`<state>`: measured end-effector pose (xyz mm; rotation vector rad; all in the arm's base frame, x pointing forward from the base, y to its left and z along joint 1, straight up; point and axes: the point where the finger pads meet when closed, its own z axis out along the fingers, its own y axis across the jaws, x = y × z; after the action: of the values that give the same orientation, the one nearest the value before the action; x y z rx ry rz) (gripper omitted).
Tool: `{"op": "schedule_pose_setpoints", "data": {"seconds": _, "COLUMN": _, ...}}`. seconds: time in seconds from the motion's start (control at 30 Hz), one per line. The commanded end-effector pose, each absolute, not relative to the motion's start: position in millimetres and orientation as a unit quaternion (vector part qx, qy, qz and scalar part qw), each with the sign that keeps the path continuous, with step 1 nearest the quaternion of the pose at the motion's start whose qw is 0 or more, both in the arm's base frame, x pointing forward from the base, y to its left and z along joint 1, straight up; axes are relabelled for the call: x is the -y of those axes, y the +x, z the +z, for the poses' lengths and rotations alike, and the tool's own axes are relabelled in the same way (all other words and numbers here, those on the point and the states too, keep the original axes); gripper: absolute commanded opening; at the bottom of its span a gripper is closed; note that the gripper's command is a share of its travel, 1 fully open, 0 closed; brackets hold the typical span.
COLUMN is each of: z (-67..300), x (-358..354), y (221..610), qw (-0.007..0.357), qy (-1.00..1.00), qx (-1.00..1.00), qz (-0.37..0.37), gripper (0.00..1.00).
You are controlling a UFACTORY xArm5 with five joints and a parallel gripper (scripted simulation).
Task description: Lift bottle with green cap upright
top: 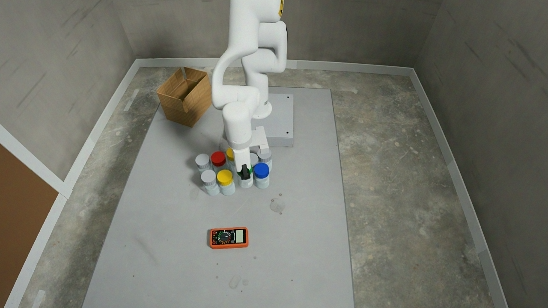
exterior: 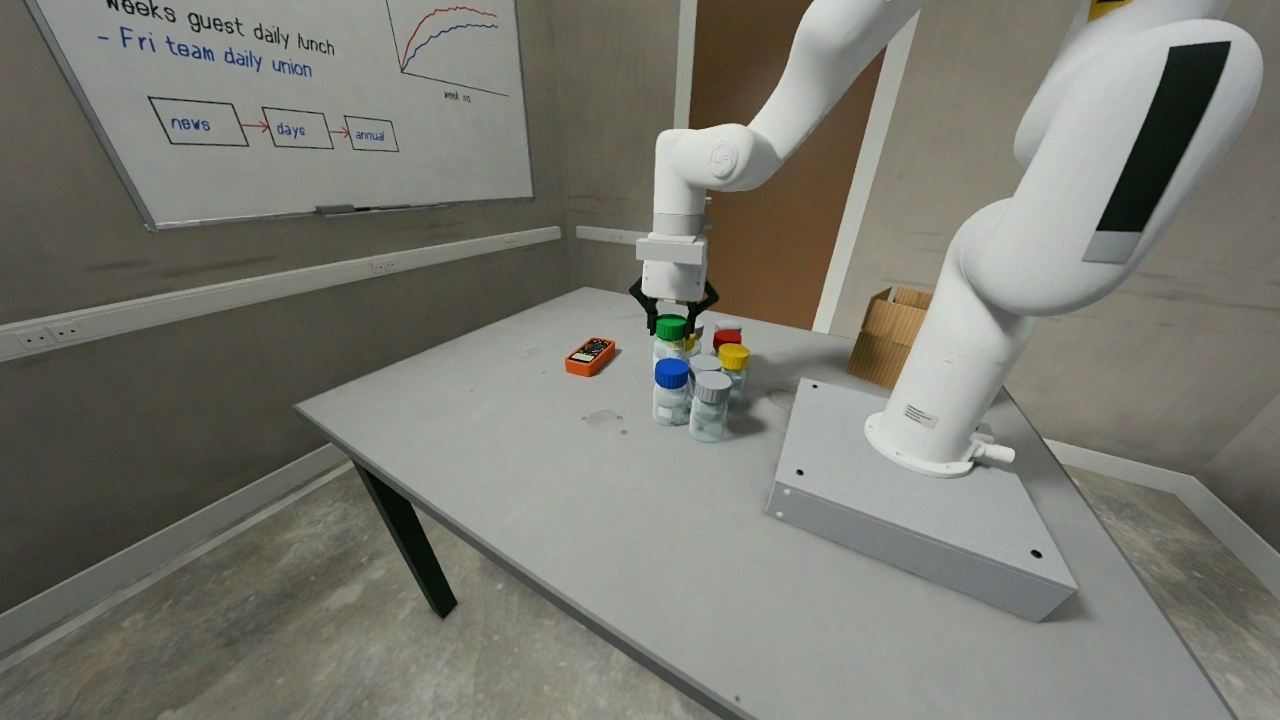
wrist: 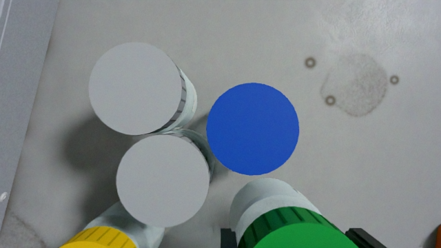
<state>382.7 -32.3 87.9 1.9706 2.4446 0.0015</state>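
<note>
My gripper (exterior: 672,324) is shut on the green cap of the green-capped bottle (exterior: 670,338) and holds it upright, raised above the caps of its neighbours. In the top view the gripper (top: 244,173) hides most of the bottle. In the wrist view the green cap (wrist: 296,229) sits at the bottom edge between my black fingers. The blue-capped bottle (wrist: 252,128) and two grey-capped bottles (wrist: 135,88) (wrist: 162,180) stand upright below it.
More bottles stand upright in the cluster: red cap (top: 218,158), yellow cap (top: 224,178), grey caps (top: 208,178) (top: 202,161). An orange multimeter (top: 228,237) lies toward the table's front. A cardboard box (top: 184,95) stands on the table. The robot base plate (exterior: 913,501) is close by.
</note>
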Motion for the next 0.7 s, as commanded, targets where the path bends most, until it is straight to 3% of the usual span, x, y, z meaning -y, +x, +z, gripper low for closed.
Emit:
{"op": "schedule_pose_setpoints", "data": {"seconds": 0.0, "z": 92.5, "x": 32.2, "y": 384.7, "qw": 0.005, "qy": 0.627, "qx": -0.779, "qz": 0.000, "gripper": 0.00}}
{"op": "schedule_pose_setpoints", "data": {"seconds": 0.67, "z": 93.0, "x": 32.0, "y": 386.4, "qw": 0.005, "qy": 0.627, "qx": -0.779, "qz": 0.004, "gripper": 0.00}}
